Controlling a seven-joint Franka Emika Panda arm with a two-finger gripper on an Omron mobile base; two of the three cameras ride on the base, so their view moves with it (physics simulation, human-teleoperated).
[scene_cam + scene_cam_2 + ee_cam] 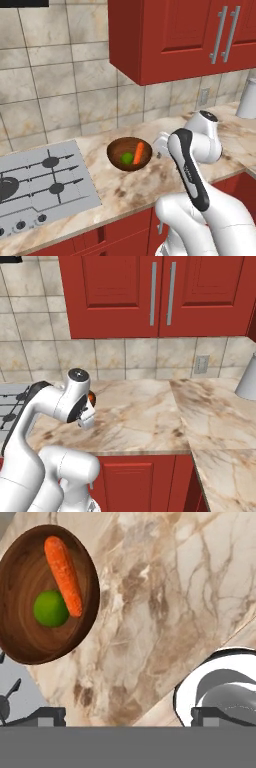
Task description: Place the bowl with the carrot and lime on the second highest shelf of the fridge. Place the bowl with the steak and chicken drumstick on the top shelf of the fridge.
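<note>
**Wooden bowl waits on the counter, gripper wide open**

A round dark-brown wooden bowl (129, 153) is seen sitting on the pale marble counter (125, 187). It sits just to the right of the grey stove top (40, 182) and in front of the tiled wall (60, 75). Inside the bowl, a small bright-orange carrot (138, 152) is laid beside a small bright-green lime (127, 158). In the hand view the carrot is seen touching the lime. The carrot lies on the right side of the bowl and the lime on the left.

The white robot arm (192, 165) is bent over the counter, to the right of the bowl. The gripper (128, 717) is held above the marble with its two dark finger tips (46, 716) spread far apart. Nothing is held between them. The bowl is not touched by the gripper.

Red cupboard doors with grey handles (160, 293) are hung on the wall above the counter. A pale grey pot-like thing (247, 378) is stood far off at the right end of the counter. A small wall socket (202, 363) is set in the tiles near it.
</note>
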